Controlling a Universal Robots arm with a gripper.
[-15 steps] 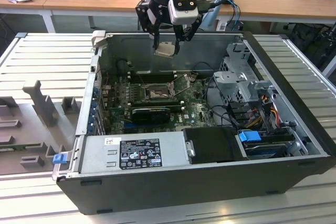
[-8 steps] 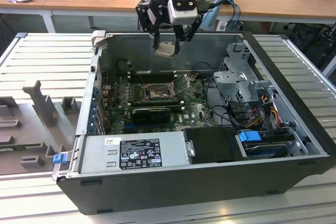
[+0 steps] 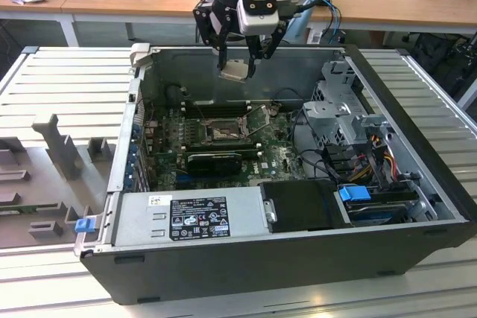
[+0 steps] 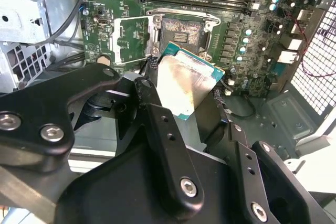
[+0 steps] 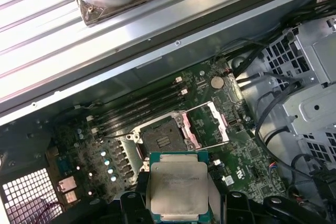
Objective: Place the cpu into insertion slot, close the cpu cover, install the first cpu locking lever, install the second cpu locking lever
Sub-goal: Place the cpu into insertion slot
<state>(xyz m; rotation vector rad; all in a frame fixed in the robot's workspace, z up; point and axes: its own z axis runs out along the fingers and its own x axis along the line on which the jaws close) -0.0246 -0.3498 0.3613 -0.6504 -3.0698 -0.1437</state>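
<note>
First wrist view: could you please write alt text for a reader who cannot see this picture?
The gripper holds the cpu, metal face showing, above the green motherboard inside an open computer case. Beyond it the insertion slot lies empty, with the cpu cover swung open beside it.

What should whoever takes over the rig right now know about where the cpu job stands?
Gripper: shut on the cpu, holding it by its edges in the air above the board, metal face toward the first wrist camera.
Slot: bare, nothing in it.
Cover: swung open, lying beside the slot.
Done: cpu picked up and brought over the open case.
Left: cpu not yet in the slot, cover not closed, neither locking step done.
</note>
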